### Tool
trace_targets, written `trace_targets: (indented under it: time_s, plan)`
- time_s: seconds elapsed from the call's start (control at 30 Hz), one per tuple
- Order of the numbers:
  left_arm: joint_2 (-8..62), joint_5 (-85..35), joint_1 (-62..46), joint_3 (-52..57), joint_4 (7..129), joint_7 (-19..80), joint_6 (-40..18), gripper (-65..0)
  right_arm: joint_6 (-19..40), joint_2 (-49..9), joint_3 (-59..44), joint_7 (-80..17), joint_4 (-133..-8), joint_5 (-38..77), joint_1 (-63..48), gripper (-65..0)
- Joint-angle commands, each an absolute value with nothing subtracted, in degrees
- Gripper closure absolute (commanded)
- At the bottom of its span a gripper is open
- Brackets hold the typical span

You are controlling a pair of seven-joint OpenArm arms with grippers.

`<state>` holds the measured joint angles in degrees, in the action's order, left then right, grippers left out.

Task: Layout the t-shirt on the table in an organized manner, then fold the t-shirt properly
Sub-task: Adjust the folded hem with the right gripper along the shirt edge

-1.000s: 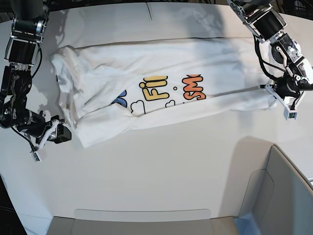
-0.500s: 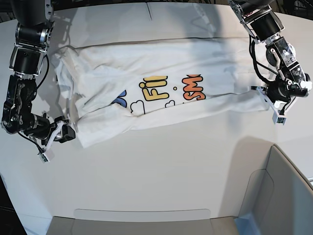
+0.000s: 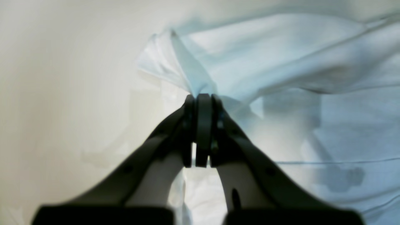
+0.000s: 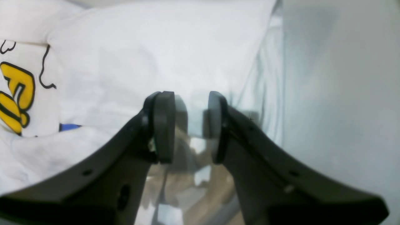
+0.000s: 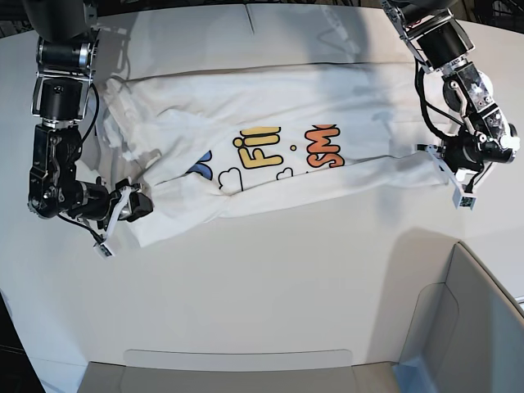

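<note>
White and bare around the cloth, the table (image 5: pixel 270 278) carries the t-shirt (image 5: pixel 270 123) as a long band across its far half, half folded, long axis running left to right in the base view, print showing near the middle. At that view's right end the left gripper (image 5: pixel 453 168) sits on the shirt's lower corner; at the left end the right gripper (image 5: pixel 131 206) meets the near corner of the bunched end. Each arm is nearest its own end, so the coming move looks to turn on drawing the two ends apart along that axis to flatten the cloth.

From the left wrist, the left gripper (image 3: pixel 201 103) is clenched on a pinch of t-shirt (image 3: pixel 281 62), with a ridge of fabric rising from the tips, a detail too small to read from above. From the right wrist, the right gripper (image 4: pixel 187 125) stands parted over the t-shirt (image 4: pixel 140 56), cloth edge beyond its tips and nothing clearly caught between the pads; table (image 4: pixel 343 93) lies bare to one side
</note>
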<state>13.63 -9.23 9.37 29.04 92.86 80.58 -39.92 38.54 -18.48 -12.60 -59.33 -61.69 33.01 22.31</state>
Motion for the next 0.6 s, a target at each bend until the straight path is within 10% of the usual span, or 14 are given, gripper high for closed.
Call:
trace_targets:
  time_s: [0.0,0.57]
  plan:
    - [14.46,-9.54,10.42,29.23,93.76,80.0,-40.0,0.0,39.43,-19.12,-12.79,-57.36,-62.73,34.42,23.43,-18.6]
    - [14.46,-9.54,10.33,28.97,93.76,80.0,-40.0,0.0,38.02,-20.97,-23.96,-58.95,-66.86,34.77,21.85,-18.6]
